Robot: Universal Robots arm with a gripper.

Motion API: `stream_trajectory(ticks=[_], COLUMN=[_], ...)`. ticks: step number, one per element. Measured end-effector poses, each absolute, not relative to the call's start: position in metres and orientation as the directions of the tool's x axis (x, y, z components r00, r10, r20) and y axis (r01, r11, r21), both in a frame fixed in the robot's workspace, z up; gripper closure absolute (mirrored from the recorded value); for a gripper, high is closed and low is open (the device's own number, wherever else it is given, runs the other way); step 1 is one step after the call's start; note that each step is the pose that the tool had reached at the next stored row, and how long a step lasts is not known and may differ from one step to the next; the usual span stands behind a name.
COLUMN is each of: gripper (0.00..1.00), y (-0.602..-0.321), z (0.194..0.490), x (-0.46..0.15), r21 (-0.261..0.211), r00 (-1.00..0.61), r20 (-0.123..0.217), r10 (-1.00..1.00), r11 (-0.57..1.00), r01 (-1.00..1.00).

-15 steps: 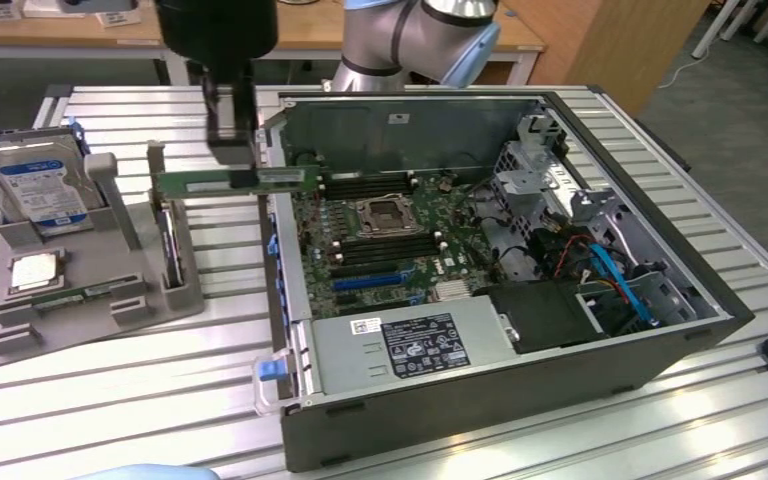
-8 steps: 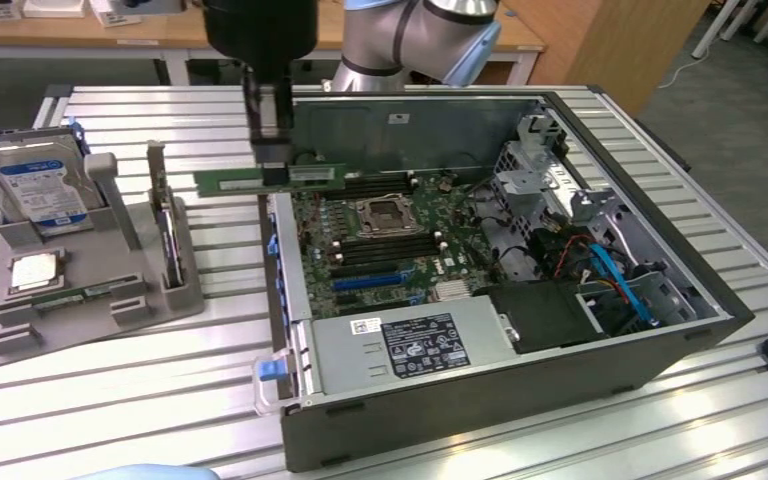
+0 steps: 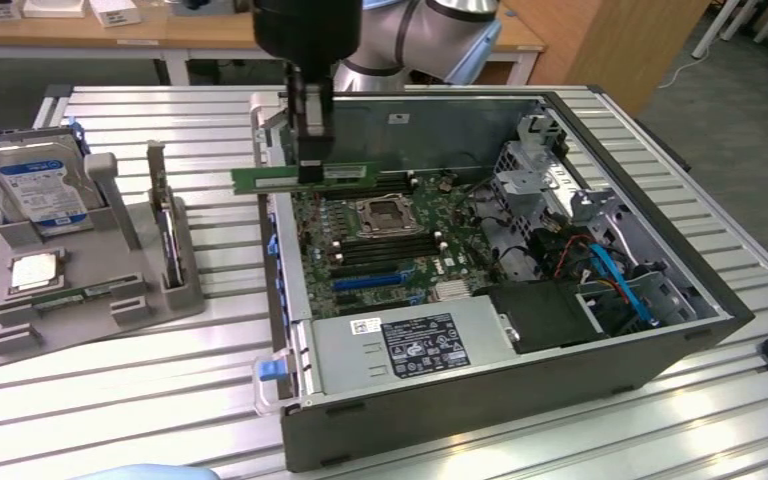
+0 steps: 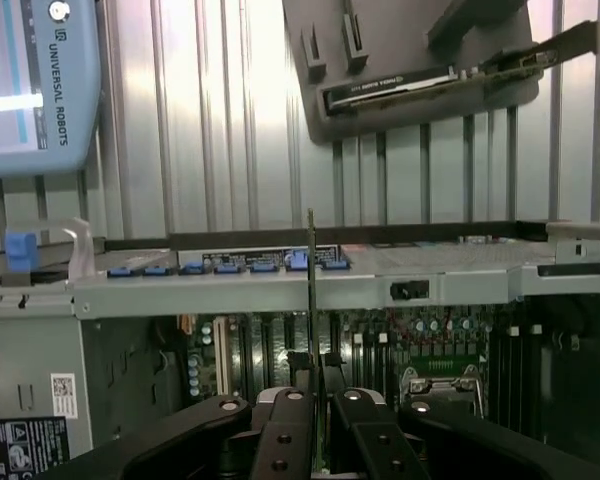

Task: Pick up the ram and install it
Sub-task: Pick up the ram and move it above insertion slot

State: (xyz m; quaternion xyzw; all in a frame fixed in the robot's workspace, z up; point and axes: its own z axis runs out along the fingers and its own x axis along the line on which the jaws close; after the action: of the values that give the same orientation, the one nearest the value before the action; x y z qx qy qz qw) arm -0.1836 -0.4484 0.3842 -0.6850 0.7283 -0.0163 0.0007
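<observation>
One ram hangs in the gripper – fingers pinched narrow on its middle, the stick level and lying crosswise in the exterior view, over the left part of the open case. It sits clear above the motherboard, toward the near side of the CPU socket, not touching the board. In the wrist view the ram stands edge-on as a thin line between the dark fingers, with the board's slots beyond it. On the exterior view's left a grey holder rests on the slatted tabletop, apart from the case – it carries a hard drive standing at its far end and a silver chip lying flat nearer.
</observation>
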Motion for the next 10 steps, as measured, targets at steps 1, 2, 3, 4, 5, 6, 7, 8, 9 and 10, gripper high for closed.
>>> stream_trajectory(ticks=[1,2,3,4,5,6,7,8,9,10], gripper=[0.87,0.87,0.87,0.87,0.87,0.87,0.87,0.87,0.87,0.87], y=[-0.448,-0.448,-0.448,-0.448,-0.448,-0.448,-0.448,-0.448,-0.448,-0.448], z=[0.384,0.384,0.384,0.384,0.384,0.384,0.384,0.384,0.384,0.384], x=[-0.180,-0.176,-0.172,-0.168,-0.164,-0.160,-0.157,-0.153,-0.149,-0.145], r21=[-0.025,-0.025,-0.025,-0.025,-0.025,-0.025,-0.025,-0.025,-0.025,-0.025], r00=[-0.061,-0.061,-0.062,-0.062,-0.061,-0.061,-0.062,-0.062,-0.061,-0.061], r20=[0.021,0.021,0.021,0.021,0.021,0.021,0.021,0.021,0.021,0.021], r10=[-0.998,-0.998,-0.998,-0.998,-0.998,-0.998,-0.998,-0.998,-0.998,-0.998], r11=[0.061,0.061,0.061,0.061,0.061,0.061,0.061,0.061,0.061,0.061], r01=[-0.998,-0.998,-0.998,-0.998,-0.998,-0.998,-0.998,-0.998,-0.998,-0.998])
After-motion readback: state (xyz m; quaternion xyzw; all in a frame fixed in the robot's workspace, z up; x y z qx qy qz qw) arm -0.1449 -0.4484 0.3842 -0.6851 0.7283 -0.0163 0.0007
